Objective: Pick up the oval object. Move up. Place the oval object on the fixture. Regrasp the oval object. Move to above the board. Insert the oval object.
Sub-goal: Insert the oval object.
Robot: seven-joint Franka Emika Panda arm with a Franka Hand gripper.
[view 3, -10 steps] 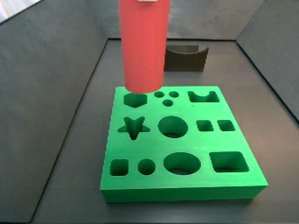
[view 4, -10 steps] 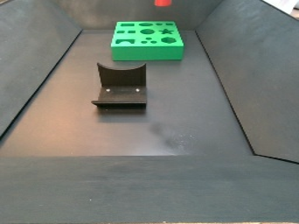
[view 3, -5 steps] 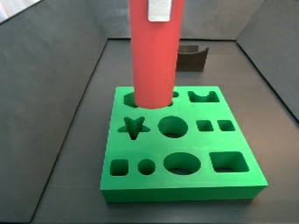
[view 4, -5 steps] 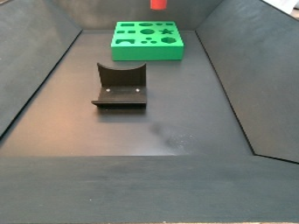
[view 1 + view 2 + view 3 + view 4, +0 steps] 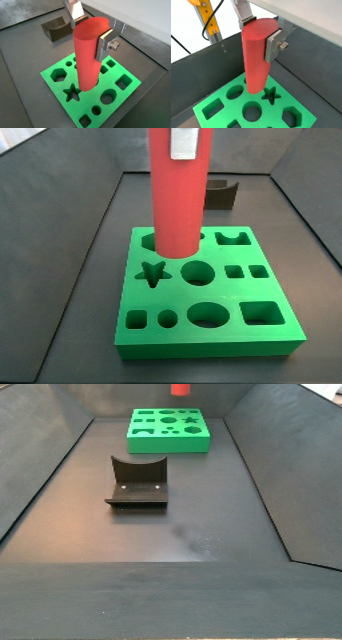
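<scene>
Gripper: you see the gripper (image 5: 91, 29) in both wrist views, its jaws closed on the top end of the oval object (image 5: 88, 60); one silver finger (image 5: 273, 45) lies flat against the red side, the other finger (image 5: 74, 10) shows behind the rounded top.
Oval object: it hangs upright over the board (image 5: 127, 82), and its lower end hangs clear above the green top.
Side view, close: the oval object (image 5: 178, 198) fills the upper middle of the frame as a tall red column over the far part of the board (image 5: 274, 333); a pale plate shows at its top edge, but the jaws themselves are cut off.
Side view, far: only the red lower tip (image 5: 179, 389) shows at the top edge, above the board (image 5: 138, 442).
Fixture: the fixture (image 5: 138, 483) stands mid-frame, well apart from the board; a wrist view has it (image 5: 56, 27) at upper left.
Surface: you have a dark grey matte surface (image 5: 174, 594) with sloping dark walls.
Room: a yellow post (image 5: 207, 22) with a black cable stands beyond the wall.
</scene>
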